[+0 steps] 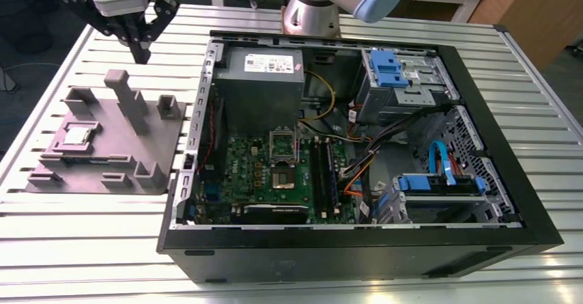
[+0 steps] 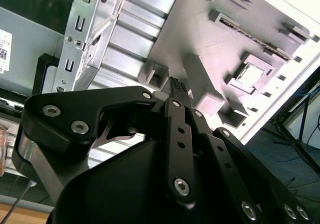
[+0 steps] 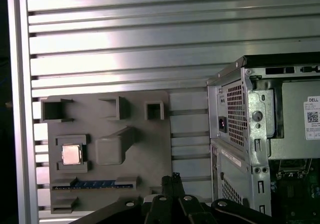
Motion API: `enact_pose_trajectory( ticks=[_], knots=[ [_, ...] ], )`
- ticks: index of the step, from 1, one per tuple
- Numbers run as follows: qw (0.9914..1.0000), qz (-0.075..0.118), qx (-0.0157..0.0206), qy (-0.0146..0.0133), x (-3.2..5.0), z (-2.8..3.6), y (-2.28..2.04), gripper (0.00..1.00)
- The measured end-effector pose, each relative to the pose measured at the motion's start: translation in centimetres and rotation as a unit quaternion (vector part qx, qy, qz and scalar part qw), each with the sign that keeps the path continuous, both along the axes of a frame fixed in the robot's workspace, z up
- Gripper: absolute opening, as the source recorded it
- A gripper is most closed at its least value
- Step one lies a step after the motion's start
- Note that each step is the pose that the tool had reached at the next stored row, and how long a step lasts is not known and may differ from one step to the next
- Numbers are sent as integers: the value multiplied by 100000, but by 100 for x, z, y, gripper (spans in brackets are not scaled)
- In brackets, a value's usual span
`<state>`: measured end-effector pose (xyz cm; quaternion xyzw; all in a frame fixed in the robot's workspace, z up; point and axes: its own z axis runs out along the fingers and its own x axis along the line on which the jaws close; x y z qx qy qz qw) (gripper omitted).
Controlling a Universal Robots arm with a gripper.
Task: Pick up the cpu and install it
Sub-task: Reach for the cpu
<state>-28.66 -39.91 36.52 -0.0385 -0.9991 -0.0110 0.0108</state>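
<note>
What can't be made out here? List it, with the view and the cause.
1. Underside of the cpu: faces down into the holder block, first wrist view.
2. Socket on the motherboard: too small in the exterior view to make out its individual contacts.
3. Upper body of the end effector: cut off by the exterior view's top edge.

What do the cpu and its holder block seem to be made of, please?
The cpu: metal top, judging by its silvery, reflective sheen. The holder block: probably plastic, matte grey, with a dull, uniform, moulded look.
</note>
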Motion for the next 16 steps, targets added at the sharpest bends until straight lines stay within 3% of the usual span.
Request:
enact_pose_trajectory(
  ticks=[16],
  knots=[
    [100000, 3, 1, 179, -65, -9, 0, 10]
  ],
)
